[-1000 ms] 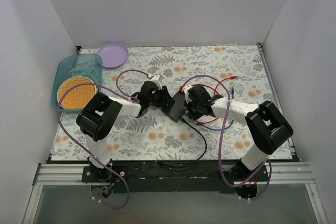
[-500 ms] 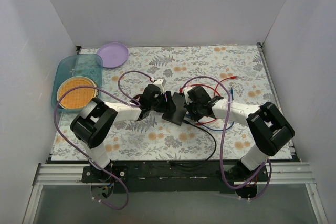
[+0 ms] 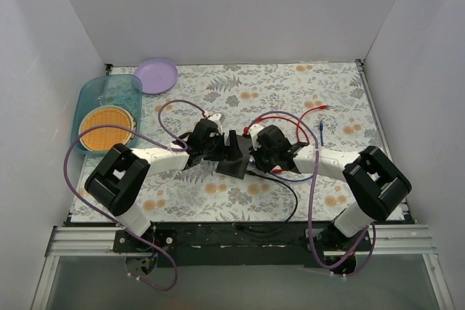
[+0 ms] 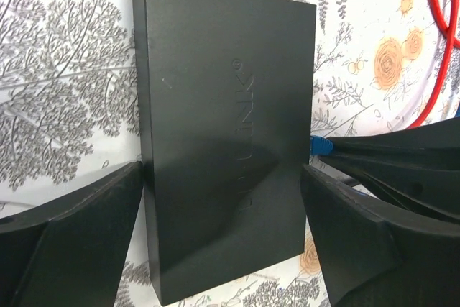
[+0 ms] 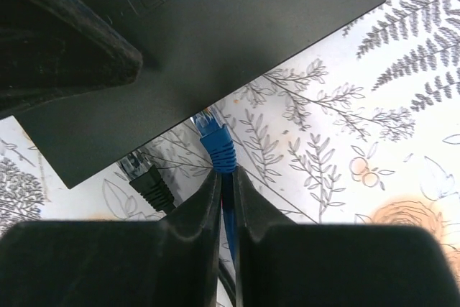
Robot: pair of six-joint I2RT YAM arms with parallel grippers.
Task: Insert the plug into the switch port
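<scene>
Floral tabletop between white walls. The black switch lies flat at centre frame. The left hand is spread wide, a finger along each long side of the switch. The right hand, nearly closed, pinches the blue plug by its boot, with the plug's tip at the switch's edge.

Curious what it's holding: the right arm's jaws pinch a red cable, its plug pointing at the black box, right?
Not red: the right wrist view shows a blue cable in those jaws. Its plug does point at the black switch.
</scene>
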